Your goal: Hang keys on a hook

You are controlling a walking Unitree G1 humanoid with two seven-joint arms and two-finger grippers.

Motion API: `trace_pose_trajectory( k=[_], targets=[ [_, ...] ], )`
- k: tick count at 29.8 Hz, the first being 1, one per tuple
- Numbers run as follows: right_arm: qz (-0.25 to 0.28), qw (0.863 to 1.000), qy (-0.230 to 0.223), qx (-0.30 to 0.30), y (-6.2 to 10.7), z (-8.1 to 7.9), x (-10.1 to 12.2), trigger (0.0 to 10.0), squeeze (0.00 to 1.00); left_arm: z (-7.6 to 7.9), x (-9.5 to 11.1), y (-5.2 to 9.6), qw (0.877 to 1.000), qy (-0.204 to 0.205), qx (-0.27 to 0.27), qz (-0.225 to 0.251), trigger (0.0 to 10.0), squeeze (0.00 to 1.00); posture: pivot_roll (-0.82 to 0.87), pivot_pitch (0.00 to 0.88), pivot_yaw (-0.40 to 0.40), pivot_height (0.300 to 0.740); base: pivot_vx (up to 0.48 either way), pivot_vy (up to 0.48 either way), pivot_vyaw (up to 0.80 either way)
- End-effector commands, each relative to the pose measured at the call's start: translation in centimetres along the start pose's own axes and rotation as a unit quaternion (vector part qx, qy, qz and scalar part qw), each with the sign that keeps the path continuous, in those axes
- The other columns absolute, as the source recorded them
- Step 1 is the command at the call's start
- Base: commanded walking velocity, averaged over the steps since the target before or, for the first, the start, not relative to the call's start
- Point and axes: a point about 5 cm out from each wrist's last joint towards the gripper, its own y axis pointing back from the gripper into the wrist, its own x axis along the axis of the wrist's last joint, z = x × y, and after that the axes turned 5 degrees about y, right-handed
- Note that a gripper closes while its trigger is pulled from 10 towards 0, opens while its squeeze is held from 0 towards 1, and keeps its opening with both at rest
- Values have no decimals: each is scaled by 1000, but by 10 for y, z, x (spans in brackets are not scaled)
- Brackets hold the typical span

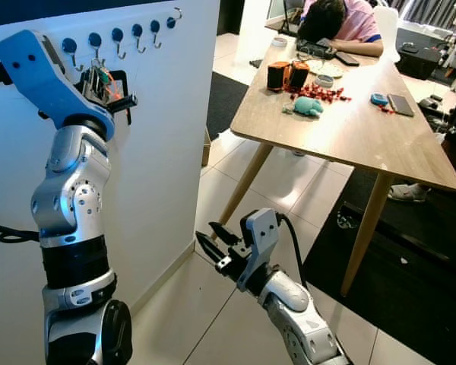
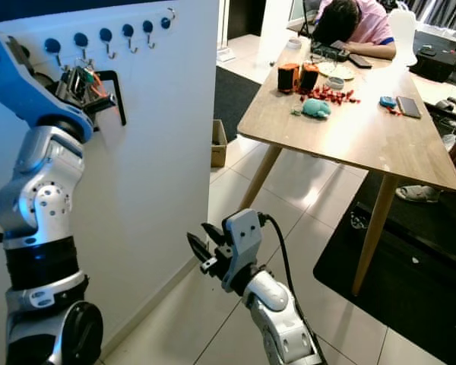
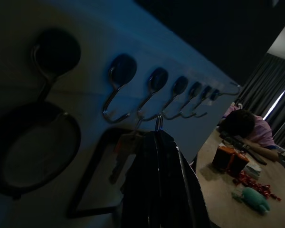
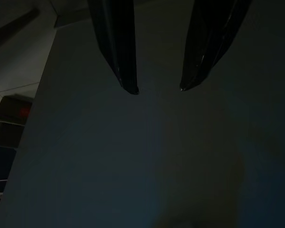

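Note:
A row of several metal hooks on blue round pads runs along the white wall. My left gripper is raised to the wall just under the hooks and is shut on the keys. In the left wrist view the closed fingers pinch the key ring right below a hook. A key and a black rectangular loop dangle against the wall. My right gripper is held a little above table height, open with nothing in it, its fingers facing the wall.
A wooden table stands to the right with a person slumped over its far end, plus cans, a teal toy and a phone. A dark rug lies under it. White tiles lie between the wall and the table. A cardboard box sits at the wall corner.

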Motion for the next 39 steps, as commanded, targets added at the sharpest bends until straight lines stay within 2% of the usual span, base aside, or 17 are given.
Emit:
trace_pose_trajectory(
  k=[1, 16, 39],
  targets=[
    [-6, 1000, -1, -5, 2, 2, -2, 10000, 0, 6, 0, -3, 1000, 0, -3, 5, 10000, 0, 122, 135, -54, 740, 0, 0, 0],
    [-6, 1000, -2, -7, 1, 1, -2, 10000, 0, -3, 11, -7, 1000, -4, 6, 29, 10000, 0, 124, 135, -52, 740, 0, 0, 0],
    [-5, 1000, -4, -6, 1, 0, -2, 10000, 0, -3, 7, -10, 999, -8, 13, 28, 10000, 0, 127, 138, -55, 740, 0, 0, 0]
  ],
)
